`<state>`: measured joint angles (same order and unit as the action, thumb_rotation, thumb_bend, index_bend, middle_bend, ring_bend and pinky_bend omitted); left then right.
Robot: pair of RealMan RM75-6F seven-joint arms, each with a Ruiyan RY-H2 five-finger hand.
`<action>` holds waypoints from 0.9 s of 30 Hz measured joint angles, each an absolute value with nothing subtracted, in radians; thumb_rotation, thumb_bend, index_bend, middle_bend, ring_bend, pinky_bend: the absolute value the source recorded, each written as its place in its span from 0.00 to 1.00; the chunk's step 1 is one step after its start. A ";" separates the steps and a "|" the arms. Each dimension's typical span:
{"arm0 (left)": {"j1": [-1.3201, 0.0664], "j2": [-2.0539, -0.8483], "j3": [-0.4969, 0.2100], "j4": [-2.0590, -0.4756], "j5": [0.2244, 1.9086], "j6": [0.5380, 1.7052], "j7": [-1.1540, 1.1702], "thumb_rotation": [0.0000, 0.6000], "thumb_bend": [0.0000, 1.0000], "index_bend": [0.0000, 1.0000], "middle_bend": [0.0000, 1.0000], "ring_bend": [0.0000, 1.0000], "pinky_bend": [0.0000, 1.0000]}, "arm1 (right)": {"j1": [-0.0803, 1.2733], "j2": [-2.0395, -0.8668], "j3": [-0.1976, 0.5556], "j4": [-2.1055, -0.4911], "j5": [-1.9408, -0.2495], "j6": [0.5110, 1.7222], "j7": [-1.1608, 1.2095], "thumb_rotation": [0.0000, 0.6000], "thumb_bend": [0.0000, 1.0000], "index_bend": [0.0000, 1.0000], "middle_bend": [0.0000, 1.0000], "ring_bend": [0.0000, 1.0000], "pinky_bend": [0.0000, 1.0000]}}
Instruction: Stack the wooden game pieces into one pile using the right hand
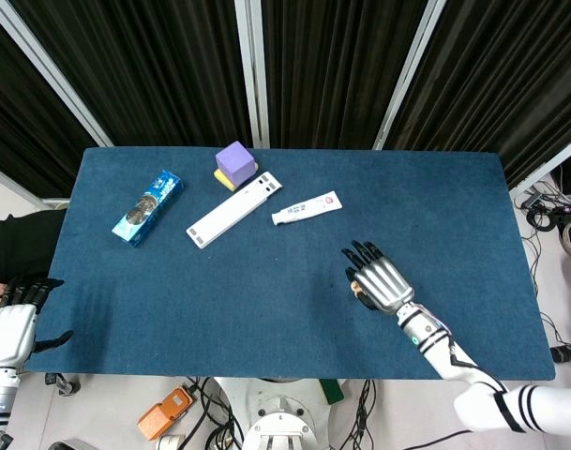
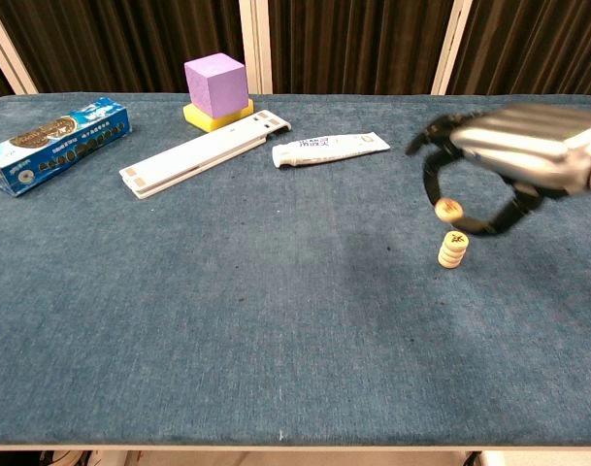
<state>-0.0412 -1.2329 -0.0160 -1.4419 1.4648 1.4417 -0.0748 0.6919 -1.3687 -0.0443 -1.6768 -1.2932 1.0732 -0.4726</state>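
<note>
1 held game piece [image 2: 448, 207], 1 pile [image 2: 453, 249], 1 toothpaste tube [image 2: 330, 149], 1 biscuit box [image 2: 54, 144], 1 purple cube [image 2: 216, 83].

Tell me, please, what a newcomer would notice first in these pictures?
Most striking is the right hand at the table's right, pinching a round wooden game piece just above the small pile of pieces. Next, the purple cube on a yellow block at the far edge, beside a blue biscuit box.

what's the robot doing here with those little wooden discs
The right hand pinches one wooden game piece and holds it in the air just above a short pile of pieces on the blue table. It is not yet set down. The left hand sits idle at the table's edge.
</note>
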 measured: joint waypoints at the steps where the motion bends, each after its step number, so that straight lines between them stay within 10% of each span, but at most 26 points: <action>1: -0.041 -1.233 -0.016 -1.442 1.465 1.442 -0.075 1.00 0.01 0.21 0.18 0.12 0.00 | 0.683 -1.367 -0.050 -1.674 -1.303 1.077 -0.464 1.00 0.52 0.54 0.19 0.11 0.17; 27: -0.038 -1.238 -0.012 -1.430 1.457 1.438 -0.084 1.00 0.01 0.21 0.18 0.12 0.00 | 0.647 -1.407 -0.012 -1.594 -1.294 1.015 -0.478 1.00 0.52 0.50 0.19 0.11 0.17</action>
